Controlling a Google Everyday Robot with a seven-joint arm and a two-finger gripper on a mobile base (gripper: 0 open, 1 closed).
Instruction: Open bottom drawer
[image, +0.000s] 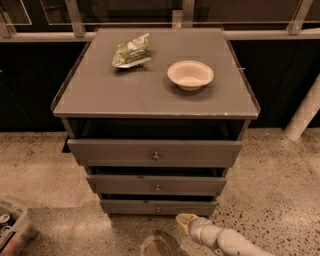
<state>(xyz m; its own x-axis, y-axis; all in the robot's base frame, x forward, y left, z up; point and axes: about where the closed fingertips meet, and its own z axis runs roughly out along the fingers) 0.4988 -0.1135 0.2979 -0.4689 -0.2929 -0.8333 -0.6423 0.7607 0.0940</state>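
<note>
At the foot of the grey cabinet (150, 95), the bottom drawer (130, 207) sits beneath two wider fronts, with its small knob (158, 209) at centre. The gripper (186, 220) hovers low over the speckled floor (280, 180), at four o'clock from that knob and near the drawer front. Whether it is wide or narrow cannot be told. On top, a bowl (190, 75) lies at four o'clock from a green packet (131, 51).

Grey bottom drawer (130, 207), silvery knob (158, 209). Grey surface (125, 95). Cream bowl (190, 75). Green-white packet (131, 51). Beige floor (280, 180), dark speckles. Yellowish end effector (184, 220) low, just before bottom drawer; pale grey arm (225, 242).
</note>
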